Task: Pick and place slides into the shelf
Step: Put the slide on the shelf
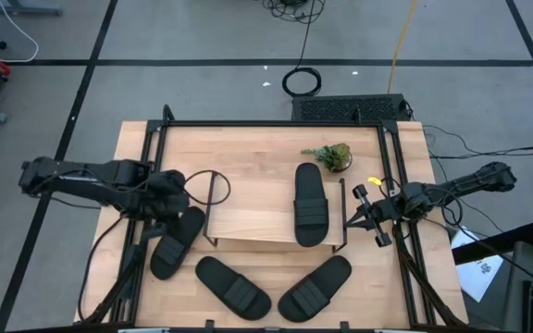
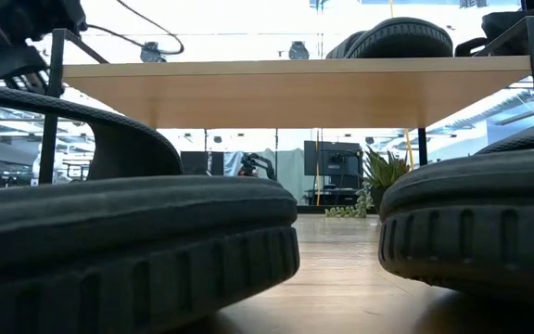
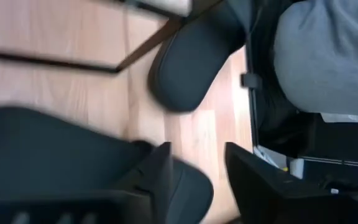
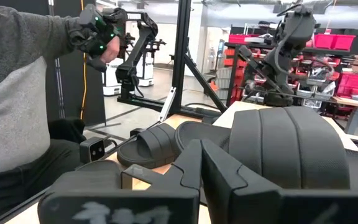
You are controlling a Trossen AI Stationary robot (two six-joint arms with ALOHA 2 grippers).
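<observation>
One black slide (image 1: pixel 311 204) lies on top of the wooden shelf (image 1: pixel 248 225). Three more slides (image 1: pixel 235 287) lie on the table in front of the shelf. The left gripper (image 1: pixel 167 196) sits left of the shelf over one slide, fingers parted, gripping nothing. The right gripper (image 1: pixel 366 215), closed and empty, waits right of the shelf.

Wooden table (image 1: pixel 257 153) carries shelf (image 1: pixel 248 217), three slides (image 1: pixel 233 287), plant (image 1: pixel 329 155).

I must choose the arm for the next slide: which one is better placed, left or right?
Left, probably. The left gripper is right over a slide on the table, fingers apart. The right gripper is shut beside the shelf, with no loose slide under it.
</observation>
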